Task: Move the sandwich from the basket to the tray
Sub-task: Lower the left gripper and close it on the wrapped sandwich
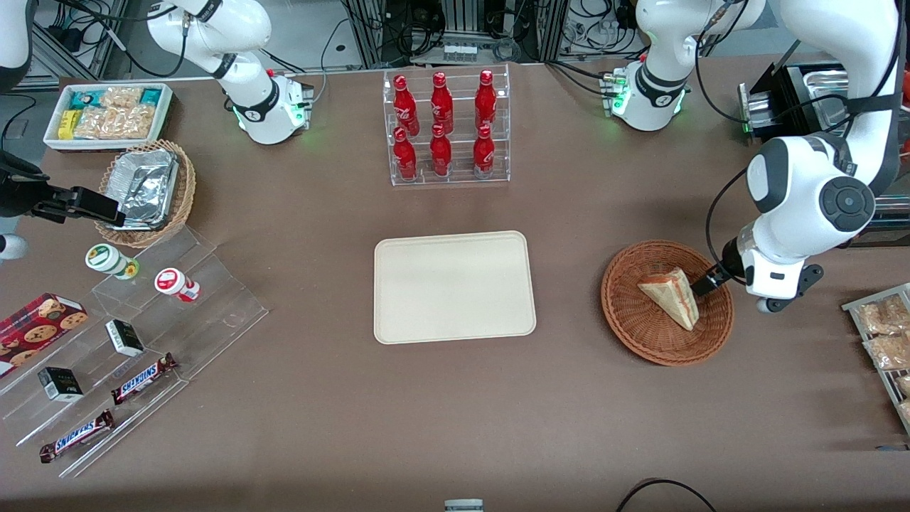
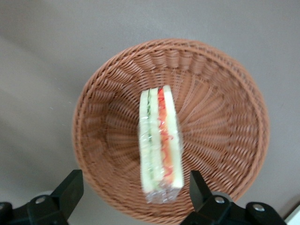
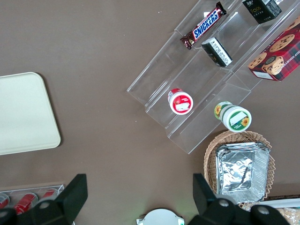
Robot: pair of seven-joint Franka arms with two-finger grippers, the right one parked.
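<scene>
Brown table (image 1: 455,398); claw (image 2: 133,197) spread above sandwich (image 2: 159,145) in basket (image 2: 225,140).

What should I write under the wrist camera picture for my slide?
Open gripper hovering above the wrapped sandwich lying in the basket.

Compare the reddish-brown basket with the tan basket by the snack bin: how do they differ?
The reddish-brown basket is darker and shallower; the tan basket is lighter and deeper. The first holds the wrapped sandwich, the second a foil container. The open gripper hovers over the first only. Both are round wicker.
</scene>
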